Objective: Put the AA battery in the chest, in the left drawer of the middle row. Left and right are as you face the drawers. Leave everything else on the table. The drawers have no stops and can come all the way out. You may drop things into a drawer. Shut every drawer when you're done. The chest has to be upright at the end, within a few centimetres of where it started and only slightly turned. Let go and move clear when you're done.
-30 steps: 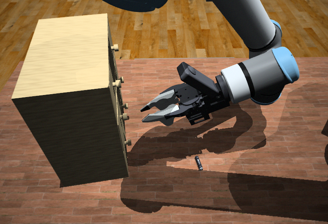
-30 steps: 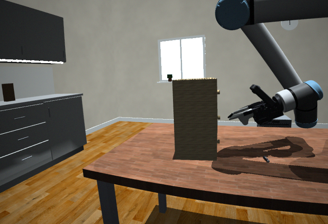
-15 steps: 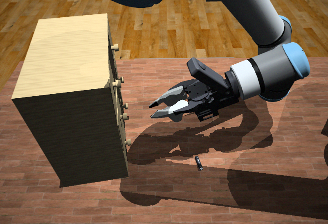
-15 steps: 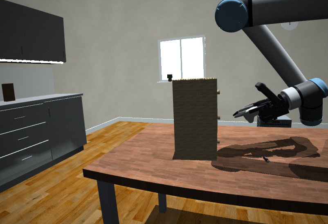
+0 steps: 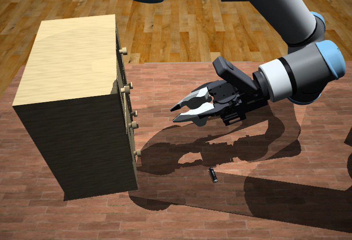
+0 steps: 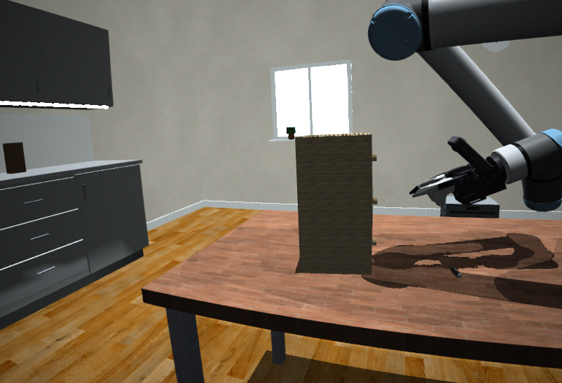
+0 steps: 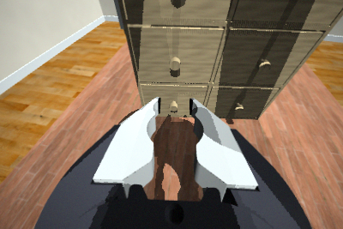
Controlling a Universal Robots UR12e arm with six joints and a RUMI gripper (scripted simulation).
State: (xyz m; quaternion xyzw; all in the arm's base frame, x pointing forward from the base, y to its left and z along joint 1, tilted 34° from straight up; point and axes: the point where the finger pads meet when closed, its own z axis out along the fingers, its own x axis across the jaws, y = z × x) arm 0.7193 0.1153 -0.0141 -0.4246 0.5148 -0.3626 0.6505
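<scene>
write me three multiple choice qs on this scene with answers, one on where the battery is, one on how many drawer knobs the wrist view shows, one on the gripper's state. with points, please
1. Where is the battery?
A) on top of the chest
B) on the table in front of the drawers
C) between the gripper's fingers

2. How many drawer knobs show in the wrist view?
A) two
B) four
C) six

3. What state is the gripper in?
A) partly open, holding nothing
B) shut on a knob
C) shut on the battery

1: B, the battery (image 5: 213,174) (image 6: 456,272) lies on the table (image 5: 176,223) (image 6: 254,297), out from the knobbed side of the chest (image 5: 70,61) (image 6: 333,206) (image 7: 193,3).
2: C, two columns of three knobs show.
3: A, a gap with nothing gripped shows between the fingertips of the gripper (image 5: 171,115) (image 6: 412,193) (image 7: 175,99).
</scene>
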